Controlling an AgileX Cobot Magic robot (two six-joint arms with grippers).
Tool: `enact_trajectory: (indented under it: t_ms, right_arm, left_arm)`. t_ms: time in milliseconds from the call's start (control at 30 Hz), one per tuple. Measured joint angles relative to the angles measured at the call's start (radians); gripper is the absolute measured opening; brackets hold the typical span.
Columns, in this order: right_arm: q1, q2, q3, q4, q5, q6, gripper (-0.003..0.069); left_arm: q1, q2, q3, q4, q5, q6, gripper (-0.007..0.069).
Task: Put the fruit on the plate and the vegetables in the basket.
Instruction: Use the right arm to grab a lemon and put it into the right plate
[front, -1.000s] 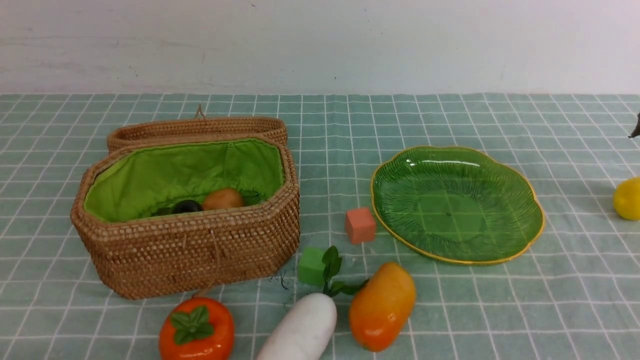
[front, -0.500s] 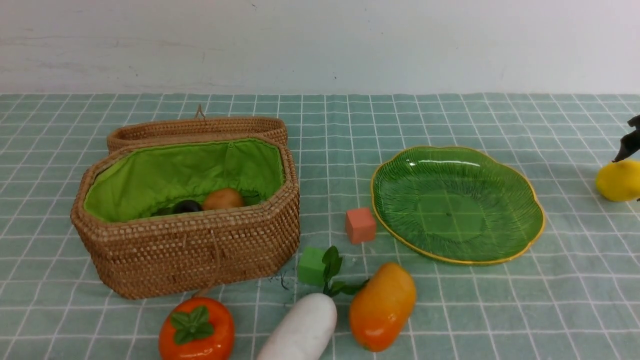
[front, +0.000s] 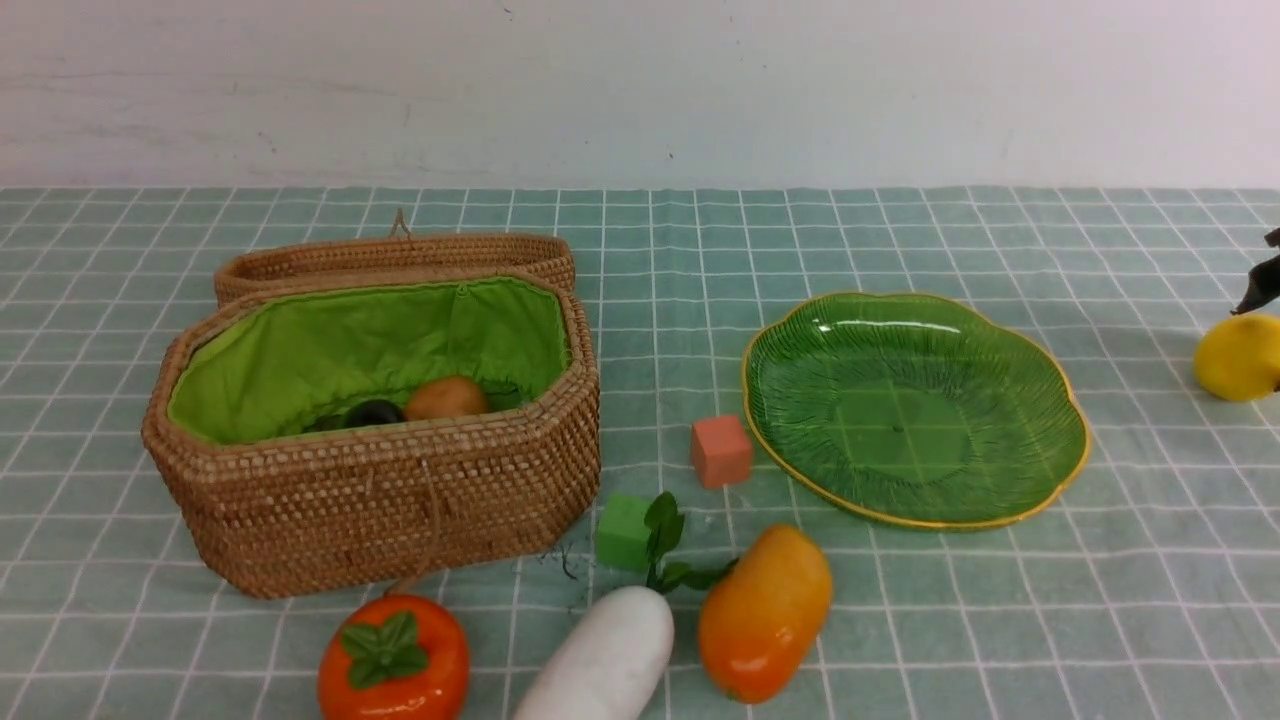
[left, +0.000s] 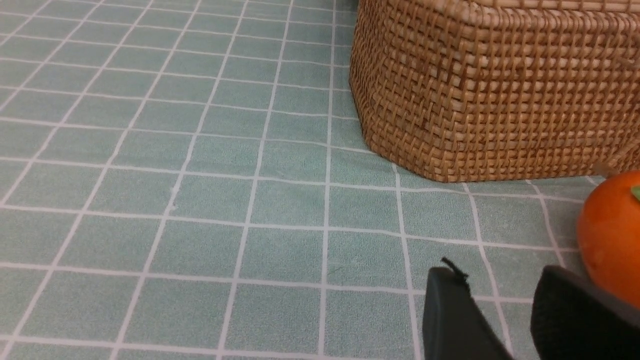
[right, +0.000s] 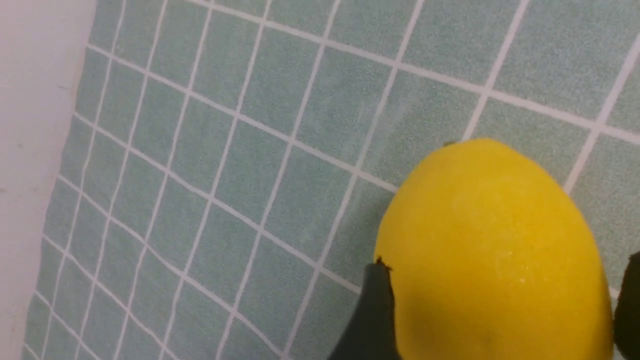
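Wicker basket (front: 380, 500) with potato (front: 446, 398) and eggplant (front: 374, 412) inside; right end effector (right: 502, 300) open around lemon (front: 1238, 357), left end effector (left: 500, 280) ajar, empty.

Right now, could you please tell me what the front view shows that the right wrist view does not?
Only the front view: the basket, plate, persimmon, radish, mango, salmon cube and green cube. Only the right wrist view: the right gripper open on both sides of the lemon. Both: the lemon and checked cloth.
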Motion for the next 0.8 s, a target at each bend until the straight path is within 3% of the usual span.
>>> enact_trajectory:
  t_ms: [333, 433, 800]
  right_arm:
    - [-0.018, 0.030, -0.006, 0.011, -0.012, 0.000, 0.0592]
    - [-0.018, 0.031, -0.007, 0.012, -0.012, -0.003, 0.0561]
    - [-0.019, 0.031, -0.013, 0.088, 0.029, -0.157, 0.0541]
  left_arm:
    - [0.000, 0.000, 0.000, 0.000, 0.000, 0.000, 0.0239]
    - [0.000, 0.000, 0.000, 0.000, 0.000, 0.000, 0.0239]
    - [0.000, 0.000, 0.000, 0.000, 0.000, 0.000, 0.0239]
